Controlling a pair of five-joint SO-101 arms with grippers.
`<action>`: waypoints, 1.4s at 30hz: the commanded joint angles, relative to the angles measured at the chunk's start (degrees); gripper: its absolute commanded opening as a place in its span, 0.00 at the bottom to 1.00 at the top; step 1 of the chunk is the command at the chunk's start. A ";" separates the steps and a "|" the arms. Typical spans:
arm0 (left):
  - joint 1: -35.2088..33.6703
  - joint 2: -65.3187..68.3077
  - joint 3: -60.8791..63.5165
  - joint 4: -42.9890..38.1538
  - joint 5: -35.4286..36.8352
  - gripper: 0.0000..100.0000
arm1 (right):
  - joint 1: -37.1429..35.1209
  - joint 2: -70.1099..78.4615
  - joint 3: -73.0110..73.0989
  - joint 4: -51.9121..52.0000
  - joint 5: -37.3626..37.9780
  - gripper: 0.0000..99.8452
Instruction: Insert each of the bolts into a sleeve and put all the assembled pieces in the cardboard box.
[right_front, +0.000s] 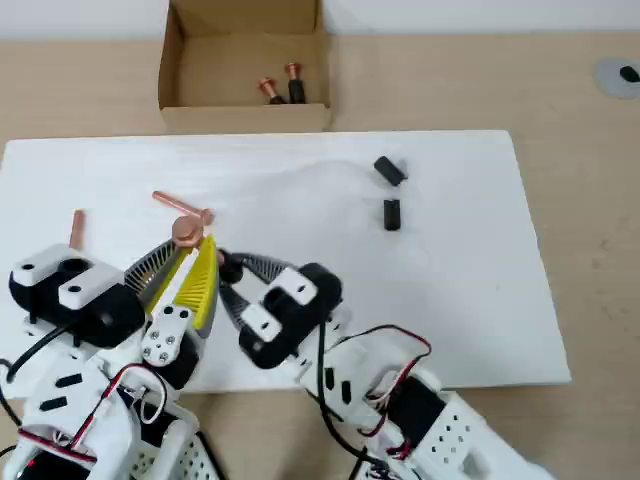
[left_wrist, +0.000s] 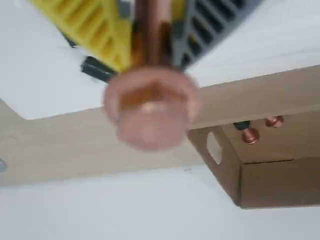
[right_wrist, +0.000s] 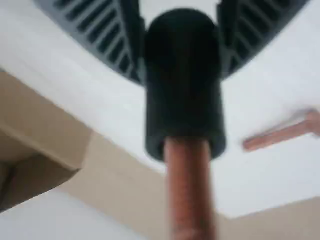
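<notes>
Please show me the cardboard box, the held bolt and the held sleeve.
cardboard box (right_front: 245, 118): high view, on its near wall.
held bolt (left_wrist: 150, 107): left wrist view, on its head.
held sleeve (right_wrist: 183, 85): right wrist view, on its side.

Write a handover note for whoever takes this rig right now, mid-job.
Left gripper: shut on a bolt.
Right gripper: shut on a sleeve, with that bolt's shaft in its end; depth unclear.
Done: two assembled pieces in the cardboard box.
Left: finish and box this pair, then join and box the two loose bolts and two loose sleeves on the white mat.
</notes>
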 joint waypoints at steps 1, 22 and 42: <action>-0.18 -0.31 0.09 -0.88 -0.35 0.01 | 2.59 -1.19 -5.93 -1.23 0.00 0.01; 5.45 -0.31 3.43 -2.55 0.79 0.01 | 1.19 -1.54 -6.02 -1.23 -2.46 0.01; 5.10 -0.31 11.25 -11.08 -0.70 0.11 | 2.59 -1.36 -6.02 -1.67 -2.37 0.01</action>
